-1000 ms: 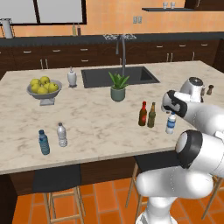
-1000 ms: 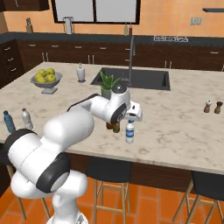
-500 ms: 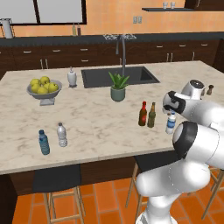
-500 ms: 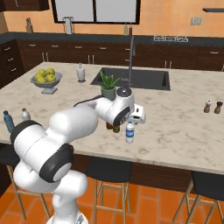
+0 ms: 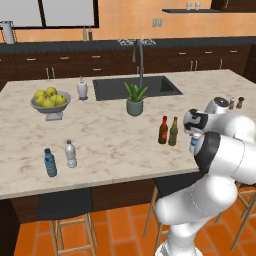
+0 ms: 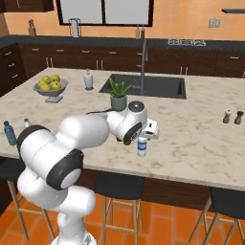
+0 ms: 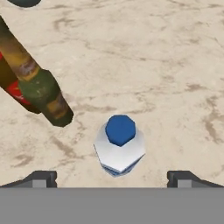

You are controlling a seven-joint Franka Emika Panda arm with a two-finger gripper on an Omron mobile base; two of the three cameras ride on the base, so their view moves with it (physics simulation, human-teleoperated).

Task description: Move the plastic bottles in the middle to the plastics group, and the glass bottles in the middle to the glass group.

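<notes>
The small clear plastic bottle [image 7: 119, 148] with a blue label band stands upright on the counter; from above its cap looks blue. My gripper [image 7: 113, 178] hovers right over it, open, one fingertip [image 7: 41, 178] on each side and well apart. The same bottle [image 6: 142, 146] stands just below the hand [image 6: 150, 129]. To its left stand the olive-brown bottle [image 7: 41, 89] and the red-brown bottle [image 7: 11, 83], also seen as red-brown [image 5: 163, 130] and olive-brown [image 5: 173, 131]. The plastics group [image 5: 50, 162] stands far left. The two tiny glass bottles [image 5: 235, 102] are at the right.
A potted plant [image 5: 134, 100] stands in front of the sink [image 5: 135, 86] with its tall faucet. A fruit bowl [image 5: 49, 101] and a white dispenser [image 5: 82, 89] are at the back left. Stools stand under the counter's front edge [image 5: 100, 182].
The hand has crept slightly down and right over the labelled plastic bottle, and the elbow has shifted. No bottle has moved.
</notes>
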